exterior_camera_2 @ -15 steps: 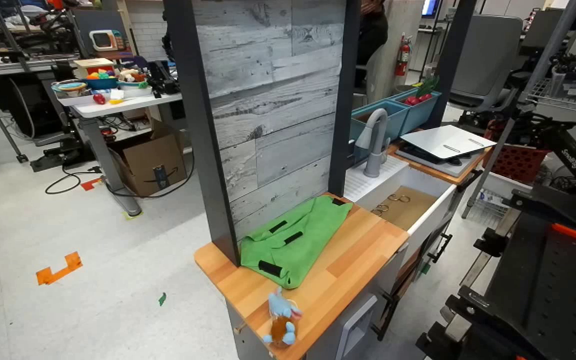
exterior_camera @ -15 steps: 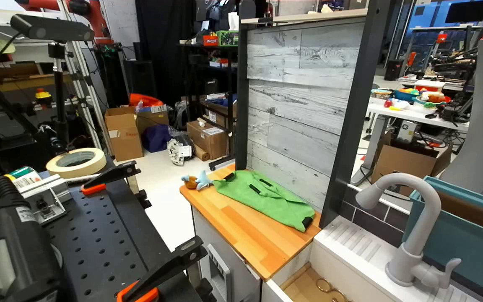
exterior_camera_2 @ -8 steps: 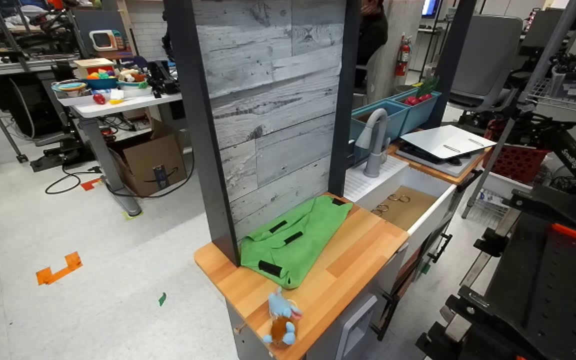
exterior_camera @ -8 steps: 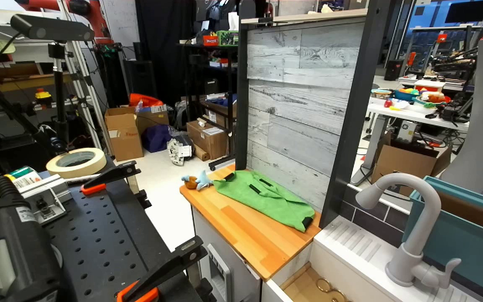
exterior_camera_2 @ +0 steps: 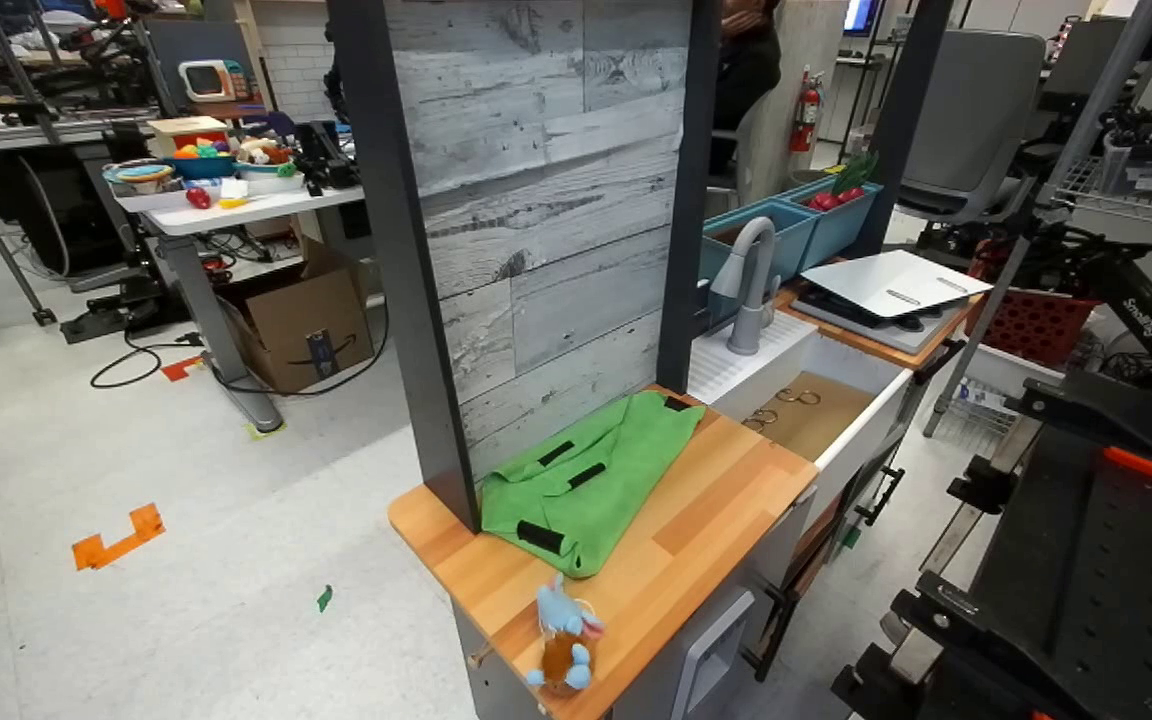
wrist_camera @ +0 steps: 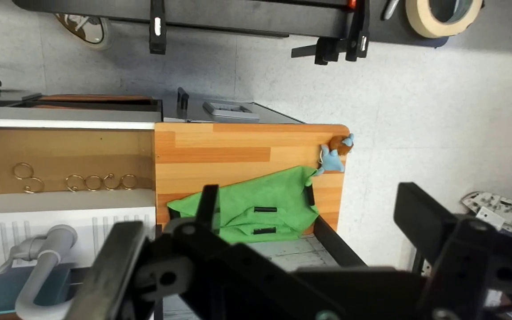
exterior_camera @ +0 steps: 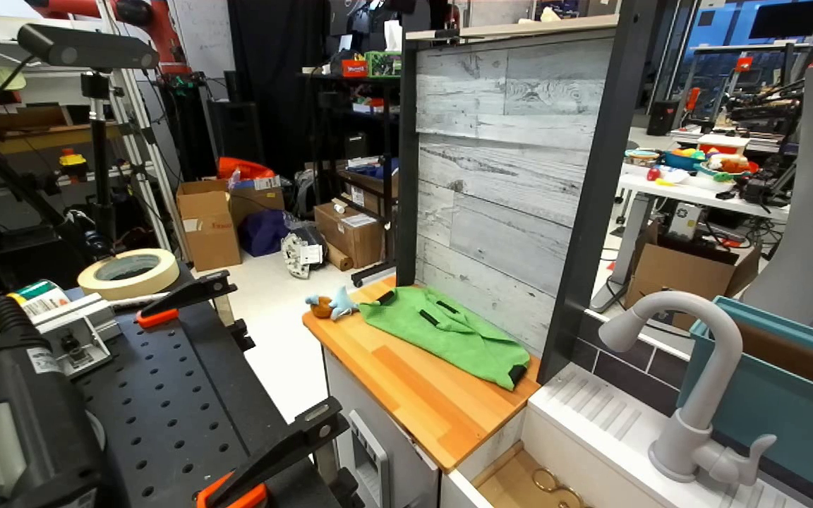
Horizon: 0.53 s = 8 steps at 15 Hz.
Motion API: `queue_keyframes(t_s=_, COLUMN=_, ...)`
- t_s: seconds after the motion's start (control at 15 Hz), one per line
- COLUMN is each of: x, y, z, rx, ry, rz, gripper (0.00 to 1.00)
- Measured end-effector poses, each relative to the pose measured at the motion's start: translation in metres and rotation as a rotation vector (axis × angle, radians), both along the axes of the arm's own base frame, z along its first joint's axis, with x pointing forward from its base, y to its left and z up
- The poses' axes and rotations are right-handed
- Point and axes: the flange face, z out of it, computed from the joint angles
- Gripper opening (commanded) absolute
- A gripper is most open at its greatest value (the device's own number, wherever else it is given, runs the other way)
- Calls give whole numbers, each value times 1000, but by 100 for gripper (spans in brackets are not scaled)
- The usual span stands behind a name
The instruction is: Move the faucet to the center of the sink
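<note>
The light-grey gooseneck faucet [exterior_camera: 713, 381] stands upright on the ridged ledge behind the sink [exterior_camera: 569, 451]. Its spout turns along the ledge toward the wooden countertop, not over the basin. The faucet [exterior_camera_2: 758, 268] and white sink [exterior_camera_2: 866, 420] also show in an exterior view. In the wrist view the faucet [wrist_camera: 42, 269] is at lower left, its spout end partly hidden behind a finger. The sink [wrist_camera: 65, 124] is at left. My gripper [wrist_camera: 311, 200] is open and empty, high above the green cloth and apart from the faucet.
A green cloth [wrist_camera: 260, 195] and a blue-and-brown plush toy [wrist_camera: 332, 161] lie on the wooden countertop [wrist_camera: 220, 153]. An upright plank panel [exterior_camera: 505, 176] with dark posts stands behind it. Teal bins [exterior_camera: 780, 395] stand behind the faucet. Gold rings [wrist_camera: 93, 182] lie in the basin.
A dark shape at the top edge of an exterior view has come down slightly into view. The faucet, sink and cloth have not moved.
</note>
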Motion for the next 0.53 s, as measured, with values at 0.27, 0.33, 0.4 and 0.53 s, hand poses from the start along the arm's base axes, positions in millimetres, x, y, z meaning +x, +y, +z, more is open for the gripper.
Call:
queue_keyframes(t_s=0.27, x=7, y=-15, z=-46, rx=-22, ry=28, rz=-46, gripper=100)
queue_keyframes(t_s=0.33, x=9, y=-21, z=-56, rx=-27, ry=37, rz=-61, gripper=100)
queue_keyframes(t_s=0.4, x=11, y=-26, z=-66, rx=-33, ry=39, rz=-81, gripper=100)
queue_keyframes(t_s=0.53, x=16, y=-39, z=-83, rx=-49, ry=35, rz=-128, gripper=100)
